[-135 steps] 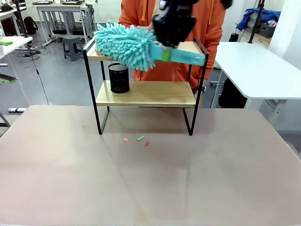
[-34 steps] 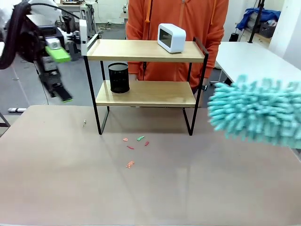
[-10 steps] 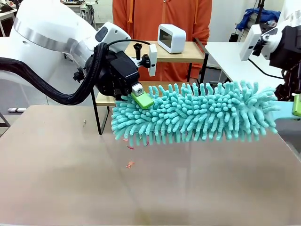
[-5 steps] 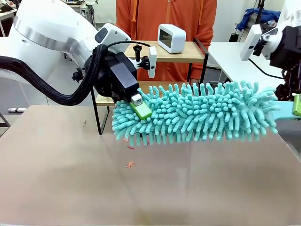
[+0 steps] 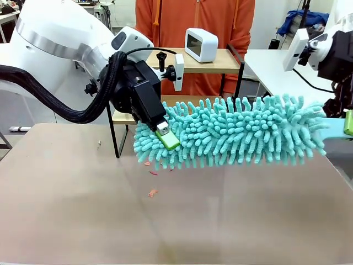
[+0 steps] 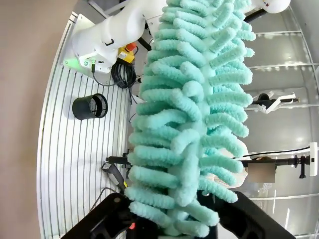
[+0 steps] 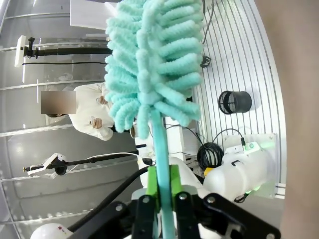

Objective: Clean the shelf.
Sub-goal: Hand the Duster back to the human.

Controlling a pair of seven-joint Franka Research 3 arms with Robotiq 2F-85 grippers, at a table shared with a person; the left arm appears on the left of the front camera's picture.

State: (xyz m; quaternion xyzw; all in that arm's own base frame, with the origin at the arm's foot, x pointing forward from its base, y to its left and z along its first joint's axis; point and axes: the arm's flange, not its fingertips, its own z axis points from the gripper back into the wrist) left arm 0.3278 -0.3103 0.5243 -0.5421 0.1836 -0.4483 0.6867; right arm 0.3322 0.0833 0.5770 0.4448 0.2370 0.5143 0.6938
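Shelf (image 5: 205,61) stands behind teal duster (image 5: 237,138). Right gripper (image 7: 160,199) clamps duster's handle per right wrist view; left wrist view shows left gripper (image 6: 172,226) jaws spread around its tip

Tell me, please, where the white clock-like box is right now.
In the front view the white box stands on the shelf's top board, right of centre, above the teal duster and before the person in orange.

Fluffy teal microfibre duster (image 5: 237,132) stretched before two-tier wooden shelf (image 5: 220,59); small white box-shaped clock (image 5: 201,44) on top board; scraps (image 5: 152,192) on counter (image 5: 176,221) below.
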